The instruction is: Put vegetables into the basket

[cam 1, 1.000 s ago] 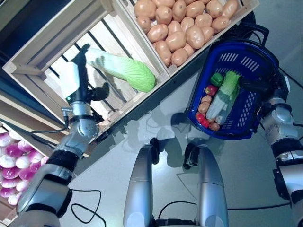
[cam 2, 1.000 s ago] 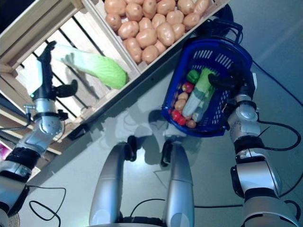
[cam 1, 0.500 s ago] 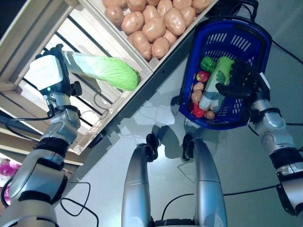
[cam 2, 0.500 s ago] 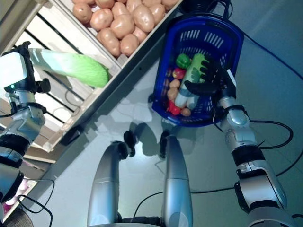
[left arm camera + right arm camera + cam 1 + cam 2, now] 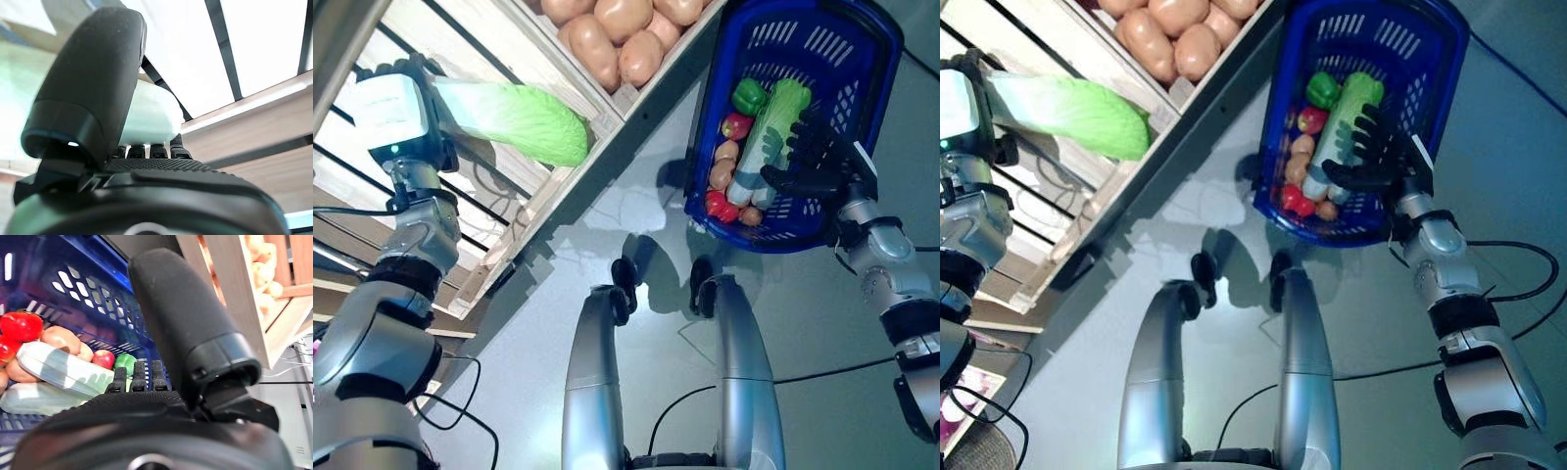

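Observation:
My left hand (image 5: 404, 110) is open around the white stem end of a long green napa cabbage (image 5: 524, 121) that lies in the slatted wooden crate (image 5: 499, 211). In the left wrist view the thumb (image 5: 93, 83) lies over the pale stem (image 5: 149, 117), with the fingers beneath. My right hand (image 5: 818, 162) is at the blue plastic basket (image 5: 847, 83), its fingers open over the inside. Inside lie another cabbage (image 5: 775, 137), a green pepper (image 5: 747, 95), red tomatoes (image 5: 718, 207) and potatoes (image 5: 722, 174).
A wooden crate full of potatoes (image 5: 617, 44) stands beside the slatted one, just left of the basket. Grey floor spreads below both crates and the basket.
The whole view has shifted, so the camera moved. The cabbage stays in the crate. My right hand has turned, and its fingers now show over the basket's inside.

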Tool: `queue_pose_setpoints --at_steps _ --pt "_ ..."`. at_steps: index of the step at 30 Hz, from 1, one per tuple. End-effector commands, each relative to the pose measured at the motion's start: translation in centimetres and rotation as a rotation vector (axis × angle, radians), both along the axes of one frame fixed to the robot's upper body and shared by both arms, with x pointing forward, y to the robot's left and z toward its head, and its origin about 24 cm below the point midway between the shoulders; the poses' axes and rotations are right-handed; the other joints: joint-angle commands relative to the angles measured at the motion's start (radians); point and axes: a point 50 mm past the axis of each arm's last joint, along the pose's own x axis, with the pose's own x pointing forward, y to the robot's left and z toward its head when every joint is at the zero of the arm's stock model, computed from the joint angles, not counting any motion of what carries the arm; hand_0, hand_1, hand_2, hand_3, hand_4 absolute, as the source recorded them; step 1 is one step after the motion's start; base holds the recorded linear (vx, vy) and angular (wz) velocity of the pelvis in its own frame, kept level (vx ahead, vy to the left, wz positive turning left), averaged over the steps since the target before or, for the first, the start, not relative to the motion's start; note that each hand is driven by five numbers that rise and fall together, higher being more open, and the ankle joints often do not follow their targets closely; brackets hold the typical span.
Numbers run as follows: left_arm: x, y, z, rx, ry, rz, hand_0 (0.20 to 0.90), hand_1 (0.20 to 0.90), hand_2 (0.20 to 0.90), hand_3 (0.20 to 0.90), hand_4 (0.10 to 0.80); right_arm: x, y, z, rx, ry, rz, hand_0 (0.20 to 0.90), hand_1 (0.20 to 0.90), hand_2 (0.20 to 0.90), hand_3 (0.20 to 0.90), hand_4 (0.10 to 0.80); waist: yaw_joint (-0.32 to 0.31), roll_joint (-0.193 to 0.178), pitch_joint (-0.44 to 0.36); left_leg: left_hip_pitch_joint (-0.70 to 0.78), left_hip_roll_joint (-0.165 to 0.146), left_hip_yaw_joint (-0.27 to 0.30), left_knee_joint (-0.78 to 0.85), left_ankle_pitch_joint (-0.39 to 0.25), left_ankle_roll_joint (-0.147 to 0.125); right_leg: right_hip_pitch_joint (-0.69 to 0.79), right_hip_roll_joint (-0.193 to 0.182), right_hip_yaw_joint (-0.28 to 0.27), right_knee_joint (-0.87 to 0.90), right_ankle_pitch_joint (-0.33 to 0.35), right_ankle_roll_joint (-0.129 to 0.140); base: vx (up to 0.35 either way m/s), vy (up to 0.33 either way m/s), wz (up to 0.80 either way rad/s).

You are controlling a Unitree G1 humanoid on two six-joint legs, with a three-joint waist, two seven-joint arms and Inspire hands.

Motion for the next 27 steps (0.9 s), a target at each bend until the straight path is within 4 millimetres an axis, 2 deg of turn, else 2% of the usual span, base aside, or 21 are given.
queue_pose_setpoints --at_steps 1,7,9,16,17,18,19,27 --pt "-2.9 4.3 6.2 0.109 -0.134 0.216 0.9 0.9 0.9 0.9 0.8 -0.4 -0.2 6.6 0.017 -0.277 0.035 0.9 0.9 0.9 0.9 0.8 -0.013 -0.005 -0.005 0.054 -0.052 0.039 -0.092 -0.007 0.044 0.05 0.013 -0.022 -0.132 0.119 -0.029 -0.011 0.081 -0.01" --pt "-3.1 4.4 7.2 0.189 -0.101 0.251 0.9 0.9 0.9 0.9 0.8 -1.0 -0.1 8.0 0.023 -0.343 0.043 0.9 0.9 0.9 0.9 0.8 -0.016 0.004 -0.005 -0.012 -0.061 0.034 -0.076 -0.007 0.043 -0.016 0.017 -0.008 -0.121 0.13 -0.024 -0.012 0.092 0.0" --pt "-3.7 5.1 7.2 0.179 -0.125 0.284 0.9 0.9 0.9 0.9 0.8 -1.5 -0.3 8.6 0.032 -0.381 0.034 0.9 0.9 0.9 0.9 0.8 -0.02 0.008 -0.005 -0.047 -0.064 0.034 -0.063 -0.009 0.046 -0.053 0.021 0.001 -0.114 0.138 -0.019 -0.038 0.108 -0.01" --pt "-4.1 5.0 7.9 0.221 -0.152 0.288 0.9 0.9 0.9 0.9 0.8 -2.0 -0.5 9.2 0.019 -0.401 0.029 0.9 0.9 0.9 0.9 0.8 -0.027 0.019 -0.005 -0.117 -0.061 0.039 -0.024 -0.017 0.047 -0.13 0.025 0.016 -0.077 0.141 -0.014 -0.037 0.094 -0.03" --pt "-4.0 4.9 8.0 0.211 -0.15 0.278 0.829 0.829 0.829 0.829 0.753 -1.9 -0.7 9.3 0.025 -0.399 0.029 0.9 0.9 0.9 0.9 0.8 -0.027 0.022 -0.005 -0.122 -0.061 0.041 -0.022 -0.018 0.047 -0.134 0.024 0.017 -0.074 0.141 -0.014 -0.036 0.07 0.02" --pt "-3.9 4.8 8.2 0.205 -0.152 0.267 0.655 0.655 0.655 0.655 0.637 -1.9 -0.7 9.2 0.03 -0.398 0.03 0.9 0.9 0.9 0.9 0.8 -0.027 0.023 -0.005 -0.123 -0.06 0.041 -0.021 -0.018 0.046 -0.136 0.025 0.018 -0.075 0.142 -0.014 -0.028 0.059 0.0" --pt "-3.8 4.7 8.3 0.2 -0.152 0.259 0.3 0.3 0.3 0.3 0.4 -1.8 -0.8 9.2 0.031 -0.398 0.03 0.9 0.9 0.9 0.9 0.8 -0.027 0.024 -0.005 -0.123 -0.06 0.042 -0.023 -0.017 0.046 -0.135 0.025 0.018 -0.078 0.143 -0.013 -0.028 0.048 0.0" --pt "-3.8 4.5 9.2 0.199 -0.154 0.231 0.3 0.3 0.3 0.3 0.4 -2.4 -1.0 9.8 0.017 -0.451 0.042 0.9 0.9 0.9 0.9 0.8 -0.025 0.022 -0.005 -0.086 -0.058 0.047 -0.059 -0.004 0.038 -0.095 0.03 0.014 -0.125 0.161 -0.006 -0.026 0.004 -0.04"
